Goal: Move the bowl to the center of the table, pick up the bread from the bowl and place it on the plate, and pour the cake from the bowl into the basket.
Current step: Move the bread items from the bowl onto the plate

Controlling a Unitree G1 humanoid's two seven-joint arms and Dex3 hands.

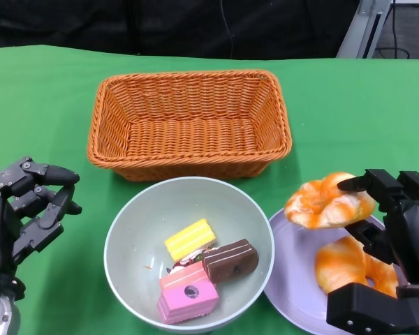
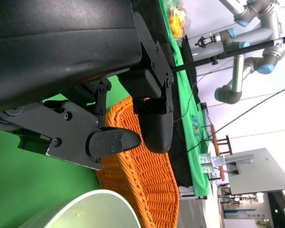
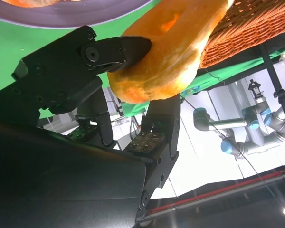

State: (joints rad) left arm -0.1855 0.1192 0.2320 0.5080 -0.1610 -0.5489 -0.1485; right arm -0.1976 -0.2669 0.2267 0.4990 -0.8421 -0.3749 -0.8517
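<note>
A pale green bowl (image 1: 133, 230) sits near the table's front middle, holding yellow (image 1: 190, 239), brown (image 1: 230, 259) and pink (image 1: 188, 294) cake pieces. My right hand (image 1: 391, 230) grips an orange bread (image 1: 328, 202) above the lavender plate (image 1: 286, 286), where a second bread (image 1: 346, 269) lies. The right wrist view shows the held bread (image 3: 166, 52) pinched between black fingers (image 3: 118, 52). My left hand (image 1: 24, 209) hovers left of the bowl, holding nothing, fingers apart. The wicker basket (image 1: 112, 125) stands behind the bowl.
Green cloth covers the table (image 1: 35, 98). The left wrist view shows the basket (image 2: 147, 175) and the bowl's rim (image 2: 85, 209) close to the left fingers (image 2: 114, 142). Robot arms and stands appear beyond the table's edge.
</note>
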